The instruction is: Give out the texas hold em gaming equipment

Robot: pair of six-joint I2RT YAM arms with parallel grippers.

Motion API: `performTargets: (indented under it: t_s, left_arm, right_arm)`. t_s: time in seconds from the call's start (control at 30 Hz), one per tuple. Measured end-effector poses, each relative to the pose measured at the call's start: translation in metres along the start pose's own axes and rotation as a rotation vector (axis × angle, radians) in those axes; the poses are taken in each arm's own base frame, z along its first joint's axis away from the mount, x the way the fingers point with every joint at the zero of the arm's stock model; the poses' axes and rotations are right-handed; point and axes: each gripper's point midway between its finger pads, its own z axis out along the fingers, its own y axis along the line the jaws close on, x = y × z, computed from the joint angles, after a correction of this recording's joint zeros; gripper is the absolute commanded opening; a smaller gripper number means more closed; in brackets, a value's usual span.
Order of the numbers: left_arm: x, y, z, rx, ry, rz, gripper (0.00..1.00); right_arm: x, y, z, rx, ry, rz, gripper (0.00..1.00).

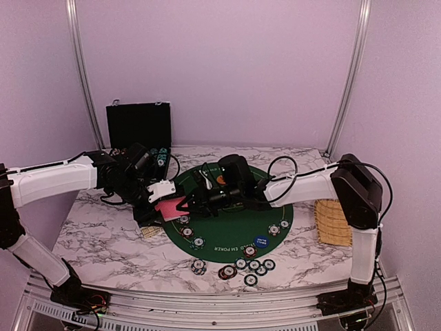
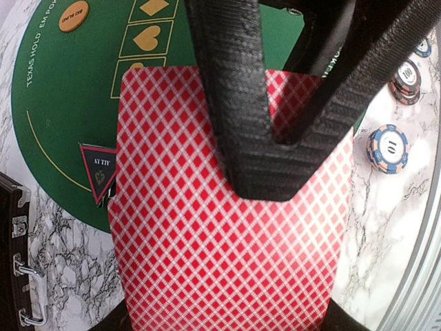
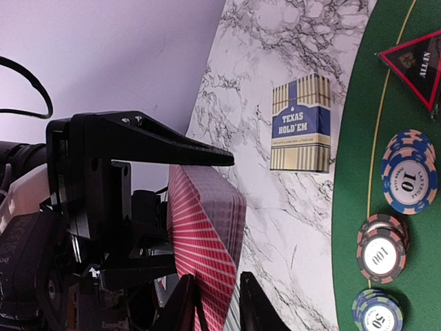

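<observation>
A deck of red-backed playing cards (image 1: 167, 205) hangs over the left edge of the round green poker mat (image 1: 238, 224). My left gripper (image 1: 165, 200) is shut on its side edges. In the left wrist view the cards (image 2: 207, 241) fill the frame between my left gripper (image 2: 227, 324). The right arm's black fingers (image 2: 234, 103) lie across the top card. In the right wrist view my right gripper (image 3: 217, 307) stands partly open, one finger on each side of the cards' (image 3: 207, 227) edge. Poker chips (image 1: 241, 265) sit in small stacks along the mat's near rim.
A blue-and-tan card box (image 3: 301, 124) lies on the marble left of the mat. A triangular red-black marker (image 2: 98, 171), an orange button (image 2: 73, 15) and a blue button (image 1: 260, 241) rest on the mat. The black chip case (image 1: 138, 125) stands open at the back left. A wicker basket (image 1: 334, 222) sits at the right.
</observation>
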Motion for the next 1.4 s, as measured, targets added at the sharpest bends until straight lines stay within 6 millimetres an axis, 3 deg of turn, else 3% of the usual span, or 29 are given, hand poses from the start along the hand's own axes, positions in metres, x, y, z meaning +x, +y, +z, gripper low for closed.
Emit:
performTargets:
  t_s: [0.37,0.8,1.1,1.4]
  left_arm:
    - [0.005,-0.001,0.002,0.004,0.010,-0.010,0.00]
    - [0.012,0.001,0.004,0.006,0.023,-0.026,0.00]
    - [0.020,0.003,0.003,0.002,0.030,-0.043,0.00]
    - [0.027,0.002,0.001,-0.002,0.031,-0.053,0.00]
  right_arm:
    - [0.001,-0.002,-0.005,0.034,0.001,-0.019,0.15]
    - [-0.001,-0.006,-0.014,0.069,0.004,-0.029,0.00]
    - [-0.029,-0.009,-0.044,0.080,-0.059,-0.022,0.00]
    - [-0.068,-0.029,-0.074,0.099,-0.139,0.008,0.00]
